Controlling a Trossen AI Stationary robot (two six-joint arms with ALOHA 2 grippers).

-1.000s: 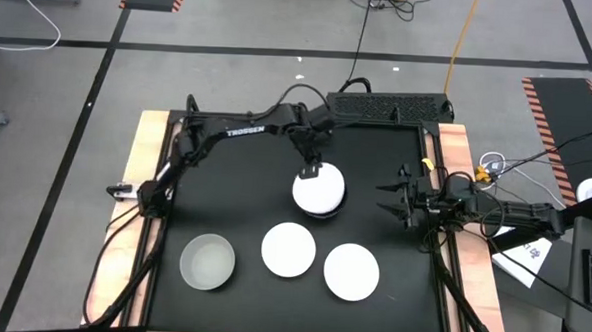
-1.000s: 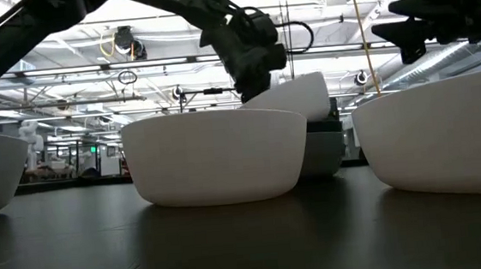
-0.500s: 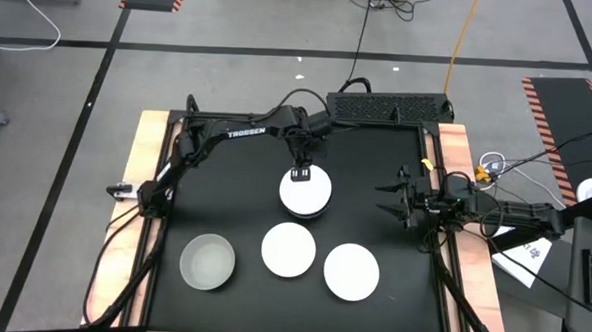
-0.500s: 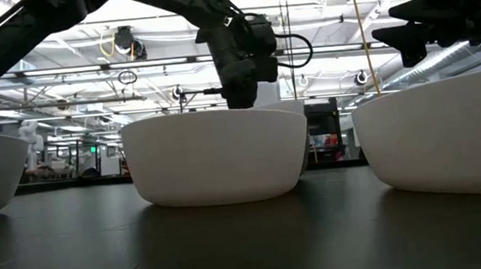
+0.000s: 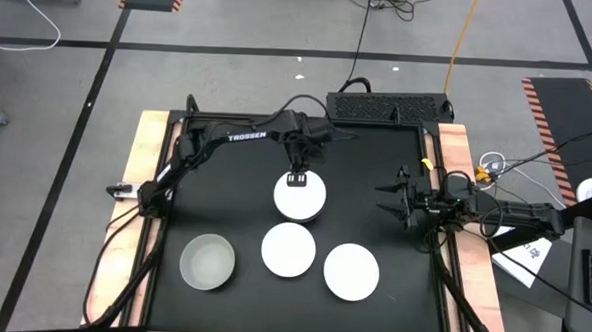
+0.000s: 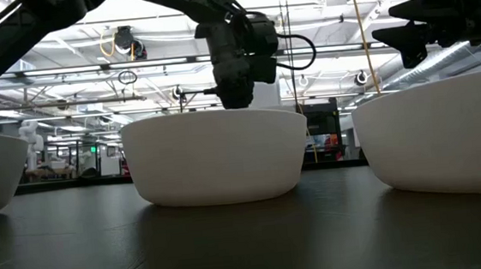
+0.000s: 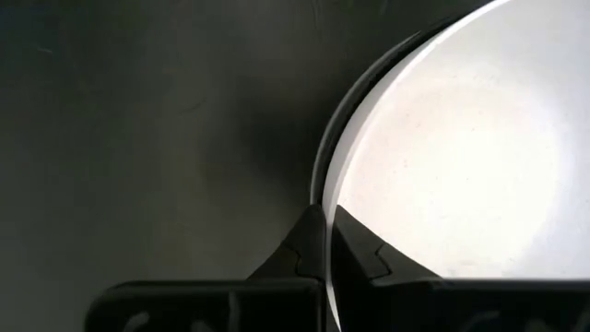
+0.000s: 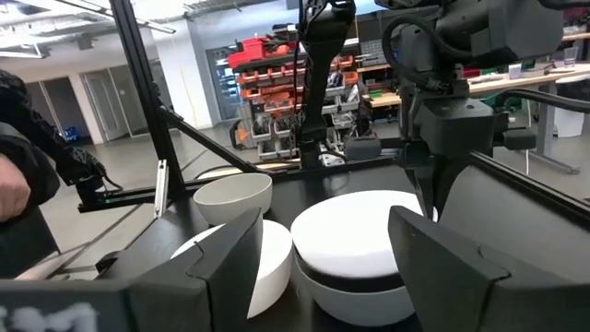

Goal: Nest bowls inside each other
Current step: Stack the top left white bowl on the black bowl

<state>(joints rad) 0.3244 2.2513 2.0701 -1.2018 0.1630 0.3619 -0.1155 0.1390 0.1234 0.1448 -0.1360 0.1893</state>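
Now left hand (image 5: 298, 177) pinching white bowl (image 5: 301, 197) rim; right hand (image 5: 387, 200) open, clear

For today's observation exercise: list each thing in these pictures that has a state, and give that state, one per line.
left gripper: shut on the rim of the white bowl.
white bowl: gripped, sitting atop the bowl stack.
bowl stack: dark band shows under the white top.
grey bowl: upright, alone.
middle white bowl: upright, alone.
right white bowl: upright, alone.
right gripper: open, empty, waiting at the table's right.
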